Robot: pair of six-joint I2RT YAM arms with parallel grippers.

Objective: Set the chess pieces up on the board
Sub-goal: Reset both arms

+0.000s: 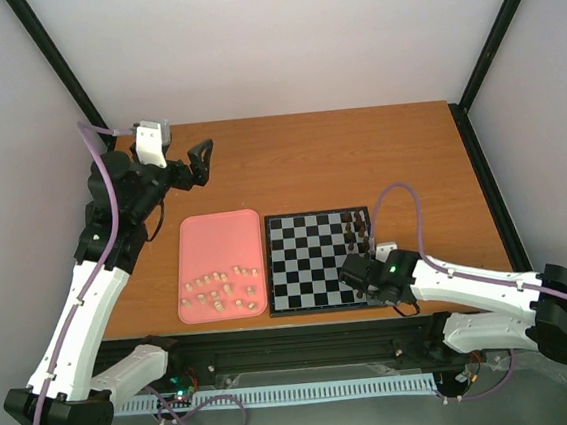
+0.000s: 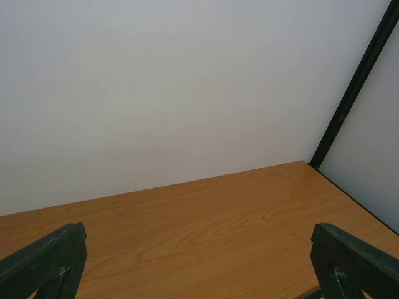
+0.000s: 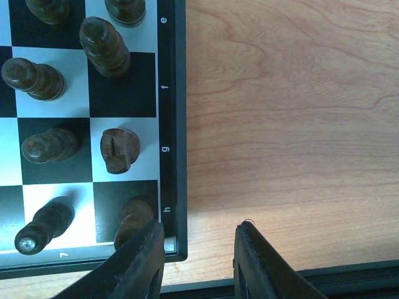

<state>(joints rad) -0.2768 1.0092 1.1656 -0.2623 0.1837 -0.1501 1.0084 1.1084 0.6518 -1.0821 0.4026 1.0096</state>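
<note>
**Dark men ranked on the right; right gripper at the board's corner**

The board (image 1: 309, 270) is a flat, matte square of black and pale grey checks inside a thin black border with small printed letters. It lies on a glossy orange-brown wood-grain table (image 1: 358, 155), close to the near edge. Just to its left, across a narrow strip of wood, lies a smooth pink tray (image 1: 220, 234) with rounded corners. The cream chess pieces (image 1: 221, 289) lie scattered in the tray's near half. The dark chess pieces (image 1: 356, 229), turned and glossy, fill the two columns of squares along the board's right side; all stand upright.

The right arm lies low and stretched leftward along the near table edge. The right gripper (image 1: 357, 271) hangs over the board's near right corner. In the wrist view its black fingers (image 3: 140, 261) are spread with nothing between them, one over the corner square just beside a dark piece, the other over bare wood.

The left arm is raised and folded at the far left. The left gripper (image 1: 201, 163) is spread wide, holds nothing and hangs above the wood, well apart from the tray.
</note>
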